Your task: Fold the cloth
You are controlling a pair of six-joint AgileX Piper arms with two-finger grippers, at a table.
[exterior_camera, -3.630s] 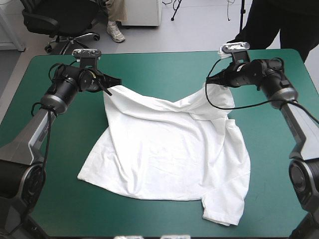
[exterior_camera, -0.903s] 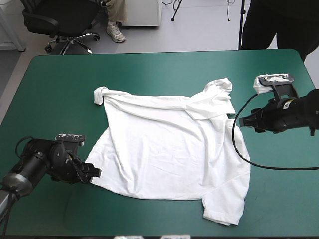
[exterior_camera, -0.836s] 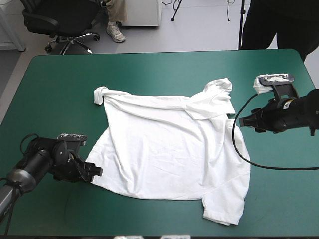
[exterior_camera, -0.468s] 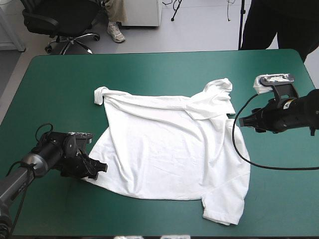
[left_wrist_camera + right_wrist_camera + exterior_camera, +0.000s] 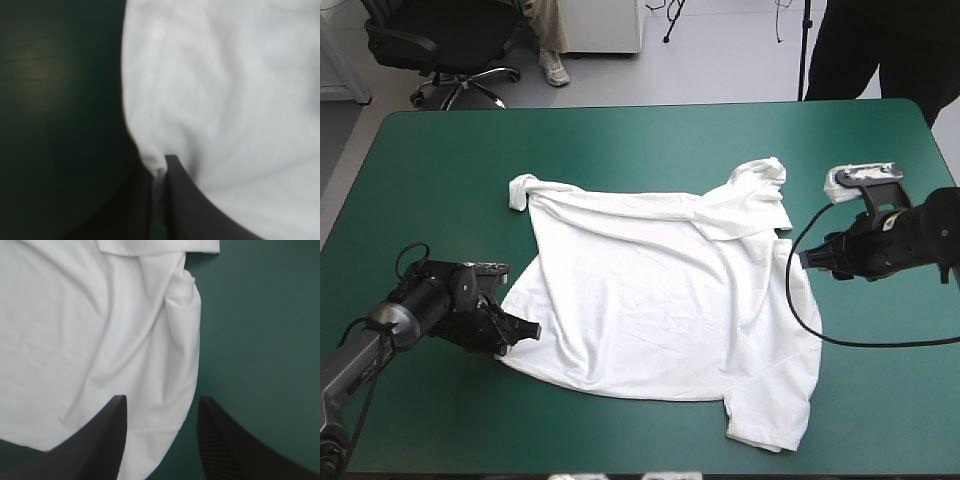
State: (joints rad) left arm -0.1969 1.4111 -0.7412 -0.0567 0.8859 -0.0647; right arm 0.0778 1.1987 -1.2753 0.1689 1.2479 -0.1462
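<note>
The white T-shirt (image 5: 660, 300) lies spread on the teal-green cover, wrinkled, with one sleeve bunched at the far left and another sleeve folded at the near right. My left gripper (image 5: 527, 331) is low at the shirt's near left corner. In the left wrist view its fingers (image 5: 182, 200) are all but shut with a thin strip of the T-shirt (image 5: 225, 90) between them. My right gripper (image 5: 804, 259) hovers at the shirt's right edge. It stands open in the right wrist view, the T-shirt (image 5: 100, 330) ahead of and under the right gripper (image 5: 160, 405).
Bare teal-green cover (image 5: 440, 180) surrounds the shirt on all sides, widest at the far left and at the right.
Both grippers let go of the shirt's far corners and came down the sides. Just before now the left gripper slid right onto the near left corner and shut on it; the right gripper dropped slightly.
</note>
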